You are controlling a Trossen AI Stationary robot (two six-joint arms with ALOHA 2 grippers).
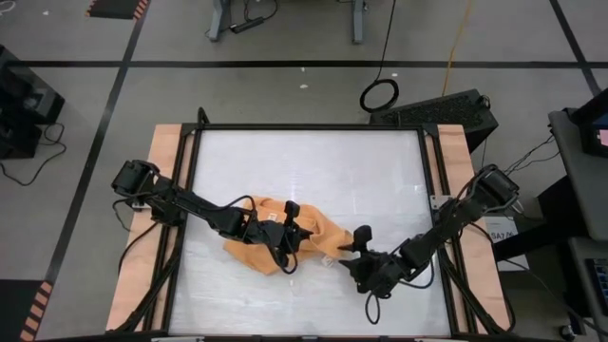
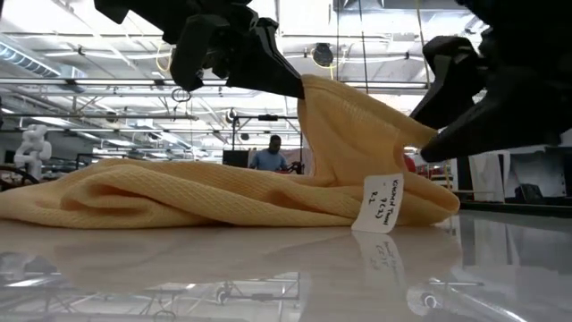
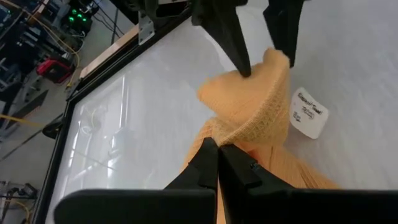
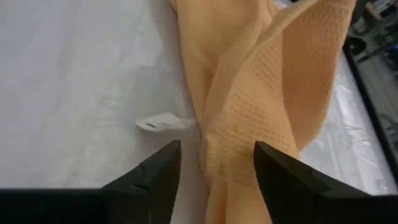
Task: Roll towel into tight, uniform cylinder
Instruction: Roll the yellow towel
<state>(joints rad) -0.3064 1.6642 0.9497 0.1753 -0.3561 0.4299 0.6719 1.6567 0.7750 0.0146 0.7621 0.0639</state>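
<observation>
Pinching towel [image 1: 266, 239] edge, left end effector [image 1: 289, 237]

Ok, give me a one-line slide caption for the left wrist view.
Left gripper shut on lifted towel fold; right gripper open beyond it.

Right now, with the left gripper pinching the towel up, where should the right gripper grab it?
Probably the raised fold of the towel between the open right gripper fingers, beside the white tag. Come in low from the right: the left gripper holds it peaked there.
</observation>
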